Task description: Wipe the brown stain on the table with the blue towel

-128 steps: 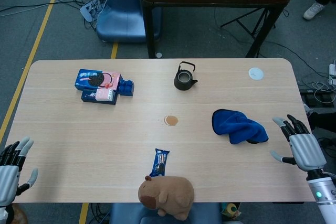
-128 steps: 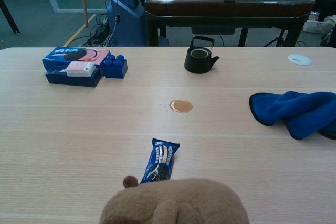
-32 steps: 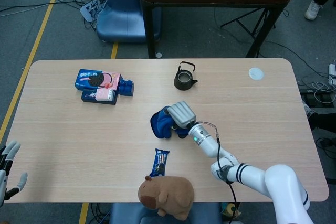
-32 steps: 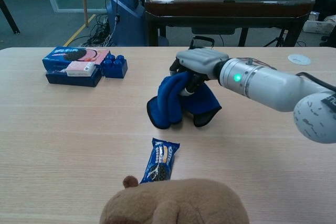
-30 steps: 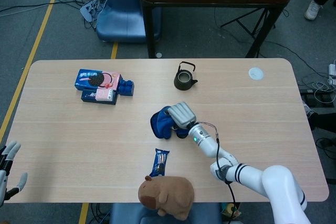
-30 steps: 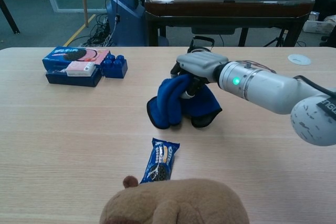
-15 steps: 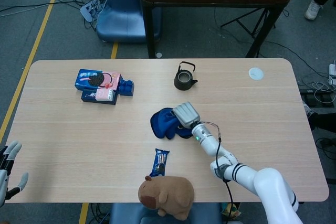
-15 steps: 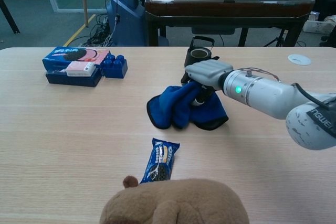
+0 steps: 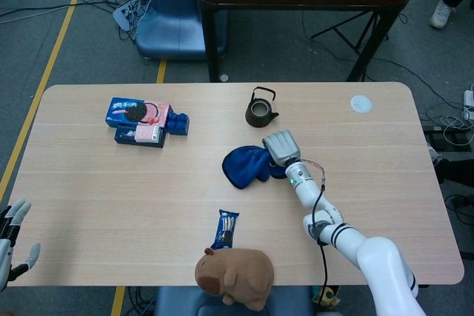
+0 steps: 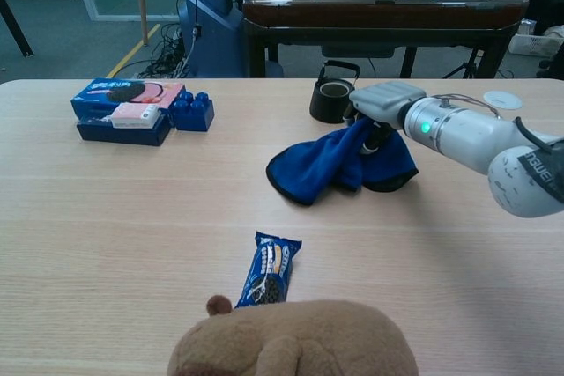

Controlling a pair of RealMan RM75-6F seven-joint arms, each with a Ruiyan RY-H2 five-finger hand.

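While my left hand [image 9: 11, 236] idles with fingers spread off the table's left edge, holding nothing, the cookie boxes [image 10: 123, 109] sit well clear of the work. Mid-table, the blue towel [image 10: 339, 163] covers the spot where I judge the brown stain lies; no stain is visible, so I cannot confirm it is wiped. My right hand [image 10: 381, 103] grips the towel's right end. Risk: the kettle [image 10: 333, 94] stands just behind that hand, and a backward stroke could knock it. A loose bunched towel may also skid over residue.
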